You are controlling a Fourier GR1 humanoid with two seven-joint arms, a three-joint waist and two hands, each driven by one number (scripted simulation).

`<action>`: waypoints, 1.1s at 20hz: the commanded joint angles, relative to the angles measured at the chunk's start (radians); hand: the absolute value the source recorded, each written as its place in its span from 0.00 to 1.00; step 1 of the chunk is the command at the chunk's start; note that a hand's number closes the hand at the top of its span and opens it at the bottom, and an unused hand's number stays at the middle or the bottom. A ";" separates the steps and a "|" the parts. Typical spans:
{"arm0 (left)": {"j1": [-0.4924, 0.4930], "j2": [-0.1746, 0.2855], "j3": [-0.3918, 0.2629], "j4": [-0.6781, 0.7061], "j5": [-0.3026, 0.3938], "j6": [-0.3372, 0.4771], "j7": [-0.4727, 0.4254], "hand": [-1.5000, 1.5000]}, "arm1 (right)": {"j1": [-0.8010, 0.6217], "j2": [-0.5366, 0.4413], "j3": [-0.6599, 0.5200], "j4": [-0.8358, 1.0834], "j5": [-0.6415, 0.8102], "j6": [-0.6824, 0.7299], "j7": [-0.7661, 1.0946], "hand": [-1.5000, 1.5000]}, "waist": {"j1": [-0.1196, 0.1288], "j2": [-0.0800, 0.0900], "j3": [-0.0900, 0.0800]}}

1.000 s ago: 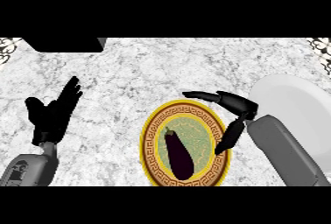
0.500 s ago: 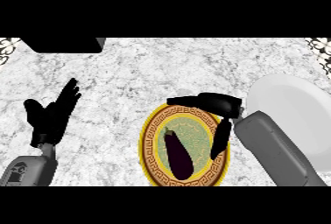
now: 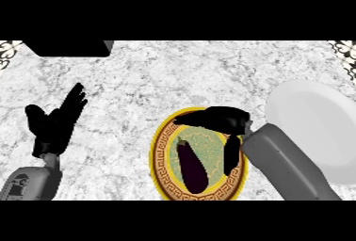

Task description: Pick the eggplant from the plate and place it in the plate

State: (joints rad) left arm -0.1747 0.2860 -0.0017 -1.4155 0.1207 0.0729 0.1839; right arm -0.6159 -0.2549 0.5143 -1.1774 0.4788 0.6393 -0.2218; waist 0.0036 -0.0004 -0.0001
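Right robot hand (image 3: 221, 120) has slid left toward the eggplant (image 3: 192, 165), fingers released, grasping nothing.

The eggplant (image 3: 192, 165) lies in the middle plate (image 3: 158, 160), a little left of that plate's centre, its length running from the far side toward the near side. This plate sits on the counter (image 3: 173, 75) near the front edge. The right plate (image 3: 313, 122) lies to its right and slightly farther back, just beside it. The right hand (image 3: 221, 119) hangs over the far rim of the middle plate, behind and to the right of the eggplant, with its forearm coming in between the two plates. The left hand (image 3: 55, 123) rests well to the left of the middle plate. A box (image 3: 69, 47) stands at the far left corner.
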 commanded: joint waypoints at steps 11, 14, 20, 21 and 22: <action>0.038 -0.034 0.035 -0.042 -0.033 -0.040 0.013 0.50 | 0.034 0.118 -0.004 0.037 0.237 0.029 0.023 0.00 | 0.001 0.000 0.000; 0.032 -0.074 0.033 0.045 -0.062 -0.027 -0.070 0.50 | 0.047 0.166 0.000 0.058 0.275 0.015 0.037 0.00 | -0.001 0.001 0.000; 0.026 -0.054 0.053 -0.051 -0.048 -0.054 0.032 0.50 | 0.006 0.177 -0.025 0.122 0.348 0.031 -0.022 0.00 | 0.002 0.000 0.000; 0.009 -0.067 0.044 0.005 -0.070 -0.047 -0.017 0.50 | -0.026 0.231 -0.004 0.206 0.371 0.003 -0.020 0.00 | 0.004 0.001 0.000; -0.001 -0.037 0.062 0.014 -0.077 -0.052 -0.028 0.50 | 0.019 0.217 0.032 0.083 0.368 0.074 0.034 0.00 | -0.002 0.000 0.000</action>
State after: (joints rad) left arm -0.1667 0.2350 0.0493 -1.3971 0.0579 0.0242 0.1550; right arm -0.6221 -0.0610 0.5048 -1.0666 0.8100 0.6709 -0.2038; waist 0.0018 -0.0050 -0.0018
